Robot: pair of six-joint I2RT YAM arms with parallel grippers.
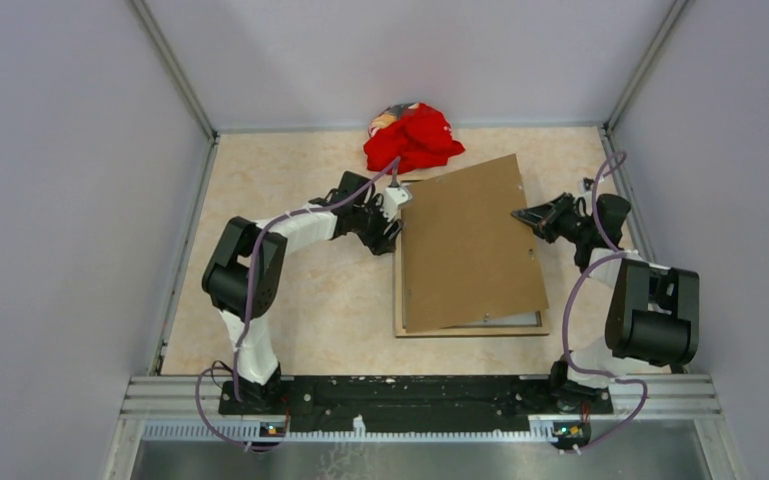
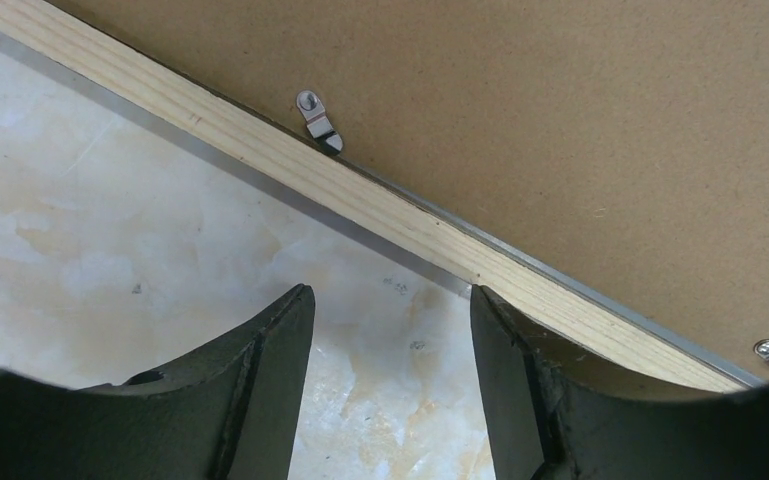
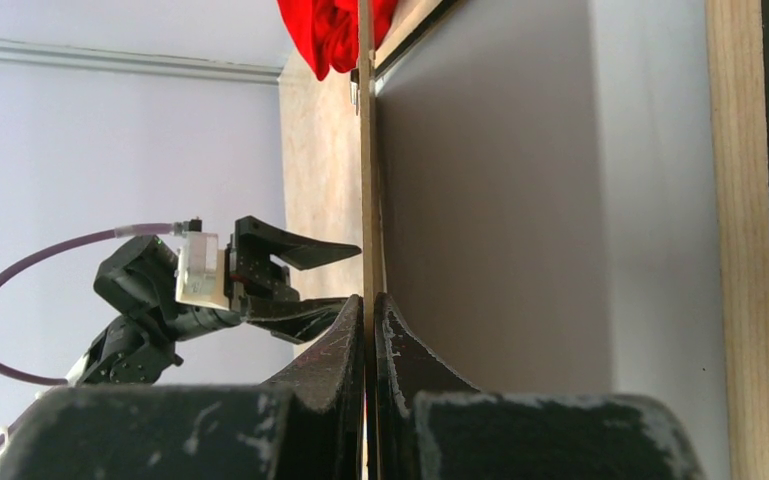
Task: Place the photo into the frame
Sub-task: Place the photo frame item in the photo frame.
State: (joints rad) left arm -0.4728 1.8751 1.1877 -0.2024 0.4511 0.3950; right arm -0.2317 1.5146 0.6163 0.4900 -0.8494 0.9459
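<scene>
The frame (image 1: 470,330) lies back-up on the table, its pale wood rail showing in the left wrist view (image 2: 360,190) and the right wrist view (image 3: 735,200). The brown hardboard backing sheet (image 1: 470,245) lies askew over it, tilted up on the right. My right gripper (image 1: 520,215) is shut on the sheet's right edge (image 3: 366,150). My left gripper (image 1: 392,235) is open and empty at the frame's left rail, one finger (image 2: 520,370) against the wood. The photo's print is hidden; a pale grey surface (image 3: 560,200) lies in the frame under the sheet.
A red cloth (image 1: 415,138) lies at the back wall just beyond the frame's far corner. Small metal turn clips (image 2: 318,125) sit along the backing sheet's edges. Grey walls close in on both sides, and the right arm stands close to the right wall.
</scene>
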